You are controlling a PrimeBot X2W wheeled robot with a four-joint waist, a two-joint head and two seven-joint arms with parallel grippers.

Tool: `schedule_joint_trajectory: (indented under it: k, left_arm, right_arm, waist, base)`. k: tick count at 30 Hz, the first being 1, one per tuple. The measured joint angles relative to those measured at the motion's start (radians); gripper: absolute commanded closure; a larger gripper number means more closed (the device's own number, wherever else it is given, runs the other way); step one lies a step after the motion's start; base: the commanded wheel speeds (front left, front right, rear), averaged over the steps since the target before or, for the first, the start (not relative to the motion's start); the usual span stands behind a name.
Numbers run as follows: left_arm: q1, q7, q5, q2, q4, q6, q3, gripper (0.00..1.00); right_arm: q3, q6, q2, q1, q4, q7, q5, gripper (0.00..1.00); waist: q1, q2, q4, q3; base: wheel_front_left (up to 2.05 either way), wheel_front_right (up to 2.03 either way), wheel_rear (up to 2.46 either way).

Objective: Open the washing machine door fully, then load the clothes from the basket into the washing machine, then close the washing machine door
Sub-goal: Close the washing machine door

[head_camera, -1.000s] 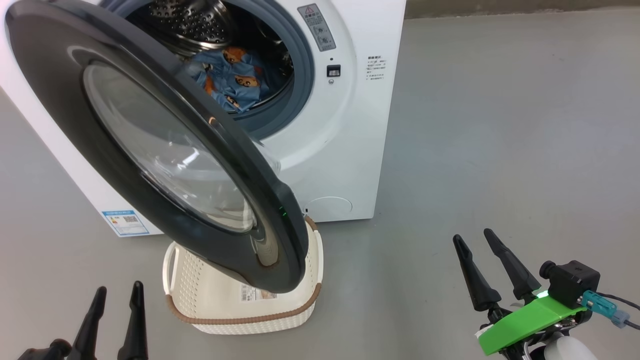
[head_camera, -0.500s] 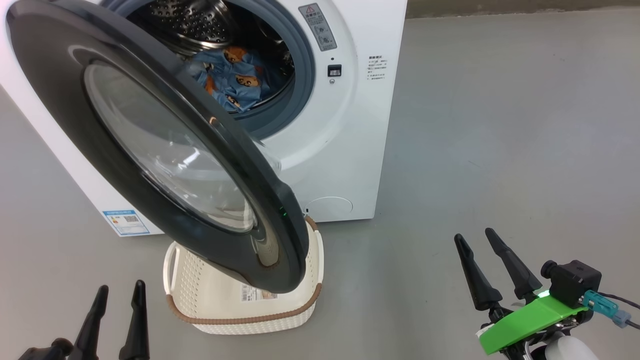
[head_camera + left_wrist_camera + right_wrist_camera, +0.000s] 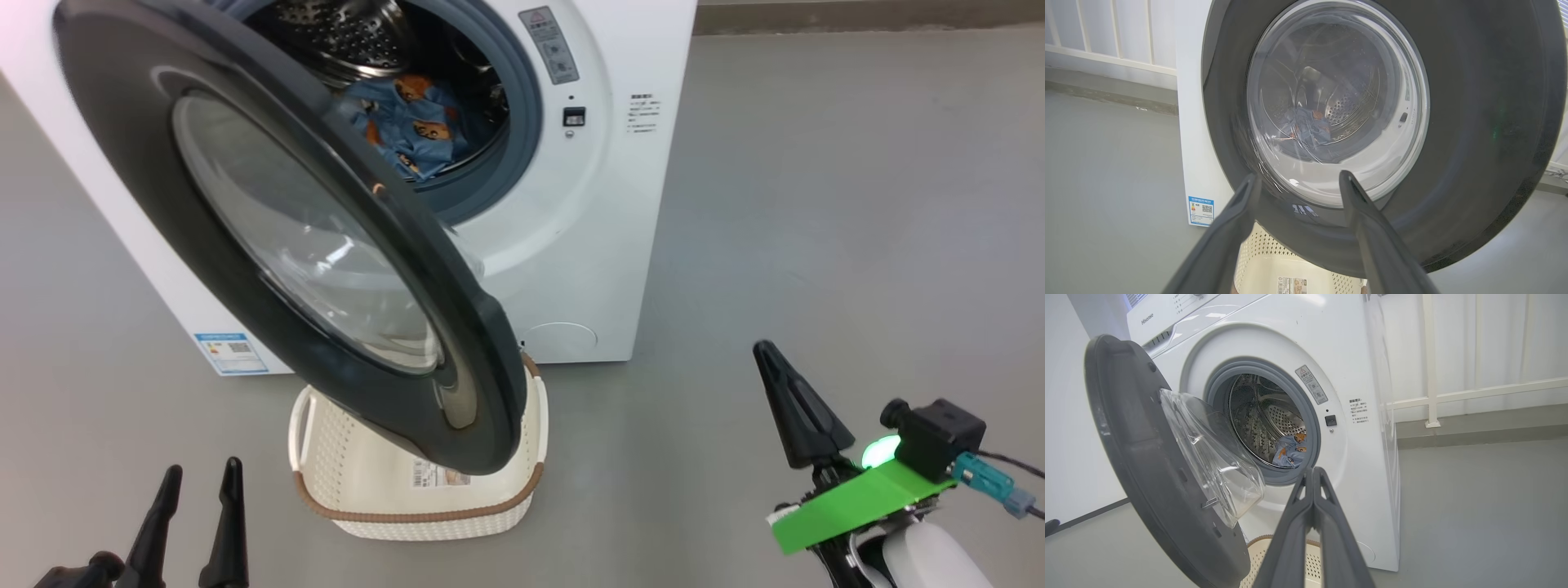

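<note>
Head view puts the clothes (image 3: 412, 131) in the washer's (image 3: 604, 229) drum and the basket (image 3: 424, 529) bare but for its label, so loading looks done and closing the door (image 3: 131, 139) is the step in hand. The door stands wide, its free edge over the basket. Next, I judge, comes a push on its outer face near that edge, swinging it to the gasket. The left gripper (image 3: 204, 465), jaws apart, faces that side. The right gripper (image 3: 769, 351), jaws shut on nothing, waits well to the right. A second ago those jaws were open. The camera has shifted; the things have not.
</note>
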Motion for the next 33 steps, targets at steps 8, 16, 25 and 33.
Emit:
schedule_joint_trajectory:
  k: [8,16,25,33]
  left_arm:
    - [0.0,0.0,-0.001,0.0,0.004,0.0,-0.004,0.0]
    - [0.001,0.0,-0.007,0.0,0.015,0.0,-0.013,0.0]
    - [0.004,0.0,-0.008,-0.002,0.023,0.0,-0.043,0.0]
    - [0.009,0.0,-0.009,-0.002,0.024,0.0,-0.049,0.0]
  right_arm:
    - [0.045,0.0,-0.006,-0.066,-0.064,0.0,0.001,1.0]
    - [0.082,0.0,0.002,-0.106,-0.181,0.0,0.018,1.0]
    - [0.248,0.0,0.002,-0.151,-0.224,0.0,0.016,1.0]
    - [0.361,0.0,-0.015,-0.151,-0.144,0.0,0.002,1.0]
  waist:
    - [0.0,0.0,0.051,-0.007]
    - [0.0,0.0,0.127,-0.019]
    - [0.0,0.0,0.232,-0.042]
    - [0.0,0.0,0.311,-0.056]
  base:
    - [0.0,0.0,0.0]
    - [0.0,0.0,0.0]
    - [0.0,0.0,0.0]
    - [0.0,0.0,0.0]
